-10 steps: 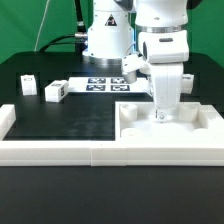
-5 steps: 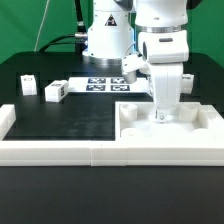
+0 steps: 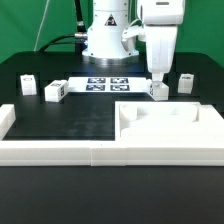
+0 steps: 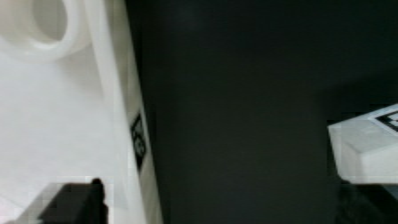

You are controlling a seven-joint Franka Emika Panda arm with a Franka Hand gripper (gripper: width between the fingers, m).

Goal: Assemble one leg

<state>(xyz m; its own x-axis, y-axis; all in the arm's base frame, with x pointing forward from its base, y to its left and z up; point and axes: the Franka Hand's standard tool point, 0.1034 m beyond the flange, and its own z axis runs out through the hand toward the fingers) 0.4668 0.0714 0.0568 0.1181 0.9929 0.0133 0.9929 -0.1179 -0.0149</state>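
Slab (image 3: pixel 170 125) first: found it, large and white, flat at the exterior view's right. Saw gripper (image 3: pixel 157 77) hanging by its far edge, jaws spread wide, gripping nothing. Spotted the leg (image 3: pixel 158 90) close below, on black table (image 3: pixel 70 112).

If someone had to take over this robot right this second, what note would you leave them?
Gripper: open, holding nothing, hanging just over the nearest leg, behind the slab.
Other legs: second leg toward the exterior view's right; third leg and fourth leg loose toward its left, past the marker board.
Done: no leg seen fitted on the slab.
Left: grasp a leg and fit it.
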